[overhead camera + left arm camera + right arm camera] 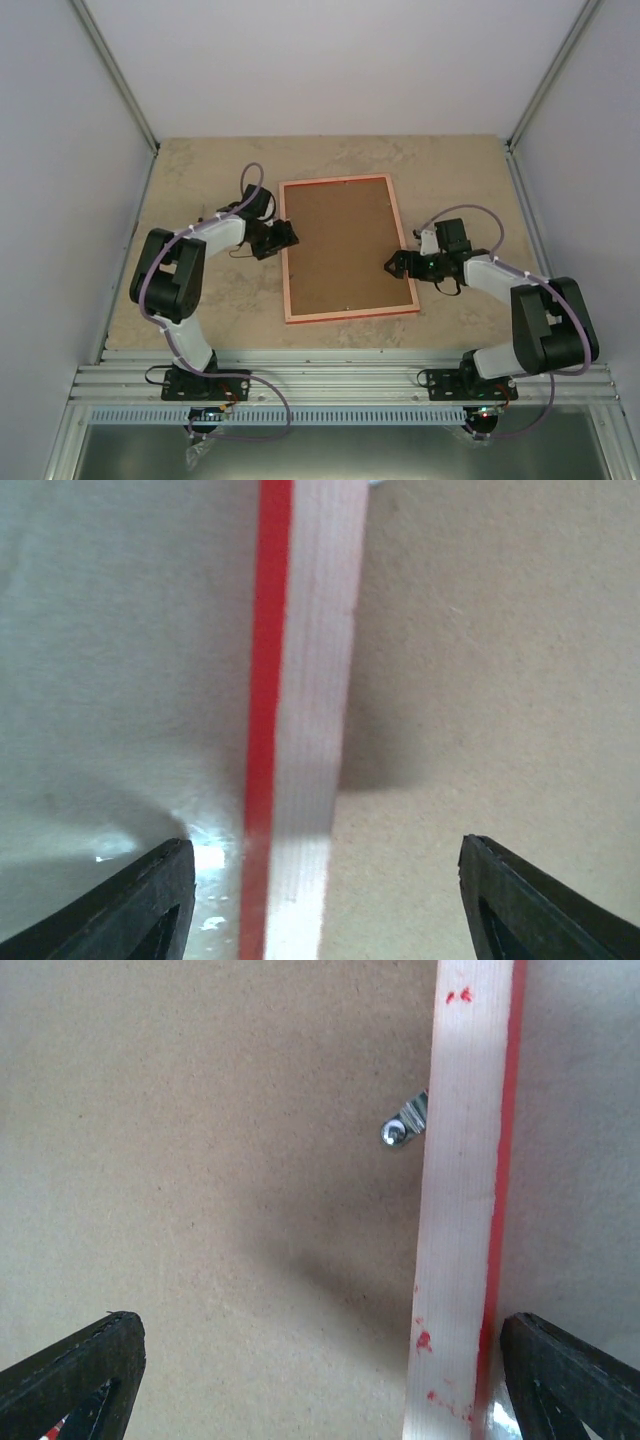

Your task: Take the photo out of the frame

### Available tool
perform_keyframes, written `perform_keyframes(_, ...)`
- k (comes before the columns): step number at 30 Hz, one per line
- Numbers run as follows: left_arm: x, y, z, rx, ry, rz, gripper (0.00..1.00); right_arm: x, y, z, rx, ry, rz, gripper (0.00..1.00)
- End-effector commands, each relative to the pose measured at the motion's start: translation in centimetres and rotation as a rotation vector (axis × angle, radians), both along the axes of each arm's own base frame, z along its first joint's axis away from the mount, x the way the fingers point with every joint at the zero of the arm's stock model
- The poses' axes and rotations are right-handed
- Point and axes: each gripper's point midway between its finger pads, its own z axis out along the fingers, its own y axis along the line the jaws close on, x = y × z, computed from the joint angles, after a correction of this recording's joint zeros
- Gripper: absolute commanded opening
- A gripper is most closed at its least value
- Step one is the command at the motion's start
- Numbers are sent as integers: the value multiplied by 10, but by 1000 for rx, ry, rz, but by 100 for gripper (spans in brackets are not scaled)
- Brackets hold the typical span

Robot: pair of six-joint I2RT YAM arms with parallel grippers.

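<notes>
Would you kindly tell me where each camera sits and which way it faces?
Top external: above and behind the robot, looking down on the frame, back up, with the left gripper and right gripper at its sides.
Left wrist: looks down between its open fingers at the frame's left rail.
Right wrist: looks down between its fingers at the right rail and a metal clip.
Both wrist views share the backing board.

Item counts
There was one frame (pixel 349 312), one backing board (pixel 345 245), several metal clips (pixel 405 1125), one left gripper (pixel 291 237), one right gripper (pixel 393 265).
</notes>
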Motion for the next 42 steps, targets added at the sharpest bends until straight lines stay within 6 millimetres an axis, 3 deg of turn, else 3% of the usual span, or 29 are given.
perform_keyframes(1,-16,36,-20,201,61,42,75,-12,-7,-5,-26,33,-33,98)
perform_keyframes(5,-9,49,-2,259,12,69,80,-11,-14,-4,-67,23,-46,98)
perform_keyframes(9,-2,70,20,311,-34,110,84,-4,-21,10,-99,-33,-68,98)
perform_keyframes(19,19,180,53,412,-68,356,89,12,-32,49,-158,-211,-87,98)
perform_keyframes(22,28,211,54,437,-43,422,89,11,-33,54,-160,-238,-83,98)
perform_keyframes(28,50,251,48,523,-3,452,89,8,-29,62,-131,-286,-60,98)
perform_keyframes(36,65,262,21,584,84,368,77,12,-30,66,-145,-300,-55,98)
perform_keyframes(42,68,265,3,590,126,341,61,14,-30,68,-150,-305,-59,98)
